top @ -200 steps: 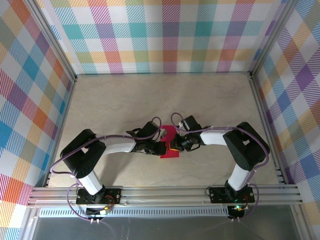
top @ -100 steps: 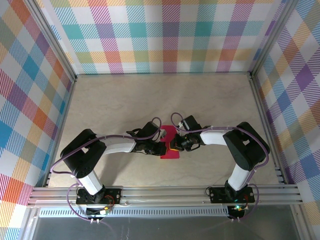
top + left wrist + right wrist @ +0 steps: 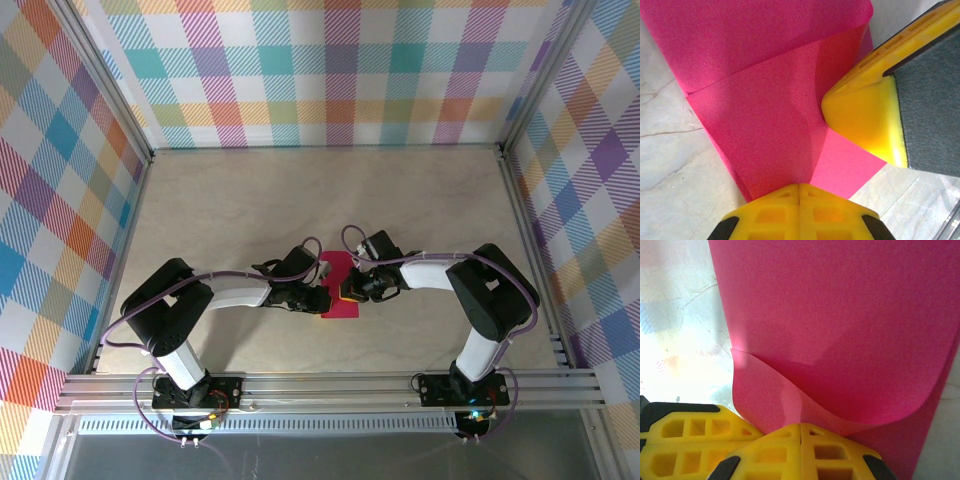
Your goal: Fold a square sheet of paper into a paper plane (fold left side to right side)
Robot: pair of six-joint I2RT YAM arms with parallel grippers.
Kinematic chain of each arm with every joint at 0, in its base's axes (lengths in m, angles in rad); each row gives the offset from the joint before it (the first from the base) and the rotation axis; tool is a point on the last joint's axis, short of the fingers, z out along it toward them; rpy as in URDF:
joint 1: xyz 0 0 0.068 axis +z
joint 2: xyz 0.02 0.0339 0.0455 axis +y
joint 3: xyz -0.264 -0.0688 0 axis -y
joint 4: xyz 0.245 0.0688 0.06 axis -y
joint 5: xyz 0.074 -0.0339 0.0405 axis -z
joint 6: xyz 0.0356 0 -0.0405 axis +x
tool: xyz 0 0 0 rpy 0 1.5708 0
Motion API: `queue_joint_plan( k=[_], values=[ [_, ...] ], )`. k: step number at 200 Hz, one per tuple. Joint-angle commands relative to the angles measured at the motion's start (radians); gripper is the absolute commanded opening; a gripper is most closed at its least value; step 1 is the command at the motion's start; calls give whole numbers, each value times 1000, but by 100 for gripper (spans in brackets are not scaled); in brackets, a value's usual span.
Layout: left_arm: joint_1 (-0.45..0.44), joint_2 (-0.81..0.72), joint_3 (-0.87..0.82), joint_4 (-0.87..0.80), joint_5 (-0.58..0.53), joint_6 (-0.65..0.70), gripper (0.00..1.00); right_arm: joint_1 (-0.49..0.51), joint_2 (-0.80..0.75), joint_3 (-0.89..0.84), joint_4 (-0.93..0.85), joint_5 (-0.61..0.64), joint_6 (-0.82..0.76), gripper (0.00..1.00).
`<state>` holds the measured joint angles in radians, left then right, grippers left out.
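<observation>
A pale marbled desk [image 3: 250, 200] sat inside bright plaid walls [image 3: 330, 70]. From their bases at the 6 o'clock edge, the left arm [image 3: 230, 292] bent in low from 9 o'clock and the right arm [image 3: 440, 272] from 3 o'clock, elbows out and wrists nearly level, meeting nose to nose over the pink sheet of paper [image 3: 340, 290].

The sheet lay a little toward 6 o'clock from the desk's middle, already narrowed to a strip. The left pincer [image 3: 799, 210] was fully closed, its tips against a crease running up the paper. The right pincer [image 3: 800, 450] was closed too, at the foot of a loose flap that curled over without lying flat. Whether either tip pinched a layer could not be told.

This looked like an early fold being set. The next move probably called for pressing that curl down and running along it, edges kept matched, with the other tip pinning the sheet.
</observation>
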<state>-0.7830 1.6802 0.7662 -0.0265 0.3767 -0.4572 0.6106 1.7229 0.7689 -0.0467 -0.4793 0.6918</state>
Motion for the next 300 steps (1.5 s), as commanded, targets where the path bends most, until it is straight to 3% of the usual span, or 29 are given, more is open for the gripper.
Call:
queue_joint_plan(
  k=[1,53,149,208,300],
  values=[
    [-7,19,-48,-27,-10,-15,0,6,-40,0,-18,-11,-19,0],
    [-13,27,-54,-20,-22,-18,0,41,-86,4,5,-7,-7,0],
    [-14,38,-50,-24,-30,-17,0,69,-5,13,8,18,-1,0],
    [-15,41,-57,-41,-42,-9,0,67,10,44,-110,124,-59,0],
    [-14,58,-68,-26,-38,-6,0,-46,26,72,-173,141,-122,0]
  ],
)
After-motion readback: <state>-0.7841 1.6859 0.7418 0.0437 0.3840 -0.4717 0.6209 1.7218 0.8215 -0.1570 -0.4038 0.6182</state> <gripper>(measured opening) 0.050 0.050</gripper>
